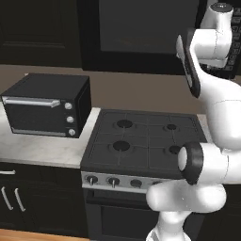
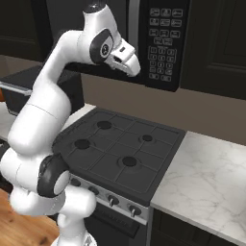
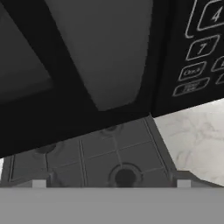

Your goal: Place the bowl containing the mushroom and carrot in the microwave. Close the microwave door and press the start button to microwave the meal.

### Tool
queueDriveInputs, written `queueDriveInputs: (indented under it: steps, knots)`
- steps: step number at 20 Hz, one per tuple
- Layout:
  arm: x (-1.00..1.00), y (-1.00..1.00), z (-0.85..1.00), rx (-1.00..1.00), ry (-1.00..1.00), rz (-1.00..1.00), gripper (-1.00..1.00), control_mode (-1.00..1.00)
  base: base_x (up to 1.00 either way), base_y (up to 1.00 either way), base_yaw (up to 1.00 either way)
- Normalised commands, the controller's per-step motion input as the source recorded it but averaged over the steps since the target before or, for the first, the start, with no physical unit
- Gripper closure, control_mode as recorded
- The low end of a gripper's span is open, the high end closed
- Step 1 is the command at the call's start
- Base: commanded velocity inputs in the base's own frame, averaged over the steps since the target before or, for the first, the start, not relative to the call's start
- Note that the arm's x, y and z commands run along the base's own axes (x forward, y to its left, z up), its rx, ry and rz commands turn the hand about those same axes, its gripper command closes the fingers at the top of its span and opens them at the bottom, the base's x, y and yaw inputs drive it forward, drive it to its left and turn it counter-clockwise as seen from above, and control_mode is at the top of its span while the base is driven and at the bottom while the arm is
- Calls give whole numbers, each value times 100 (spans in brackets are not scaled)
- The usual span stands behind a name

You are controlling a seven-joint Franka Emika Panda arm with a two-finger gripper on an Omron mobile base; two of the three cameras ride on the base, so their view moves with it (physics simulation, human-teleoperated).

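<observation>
The microwave (image 2: pixel 144 38) is being seen at the top centre of the right base view, mounted above the stove (image 2: pixel 117 151), with its keypad (image 2: pixel 162 41) at upper right of centre; in the hand view the door (image 3: pixel 96 57) is taking up the upper left and appears to be lying flush with the keypad panel (image 3: pixel 197 48) at upper right, so it is being judged as shut. The gripper (image 2: pixel 129 61) is being held high in the upper middle of the right base view, just in front of the door's lower edge and left of the keypad; whether anything is being touched cannot be told. The finger tips (image 3: pixel 39 183) are being glimpsed as small stubs at the bottom corners of the hand view, set wide apart with nothing between them; the fingers are therefore being read as released and empty.

The bowl with its meal cannot be made out in these pictures; it is being presumed to sit behind the shut door. A toaster oven (image 1: pixel 47 106) is being shown at middle left of the left base view, on the counter (image 1: pixel 42 148).

The pressing of the start button is being judged as the step in hand; for the next move the hand is being required to shift toward the keypad at the right and be pushed gently onto the correct key, which is too small to be identified here.
</observation>
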Motion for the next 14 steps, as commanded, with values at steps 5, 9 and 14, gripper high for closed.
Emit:
queueDriveInputs:
  steps: [5,9,14]
  knots:
    - [-100,-28,-93,16,-91,13,-100,-100,0,0,0]
    - [-100,6,10,3,-57,5,-100,-100,0,0,0]
    - [-76,-4,65,0,-23,0,-100,-100,0,0,0]
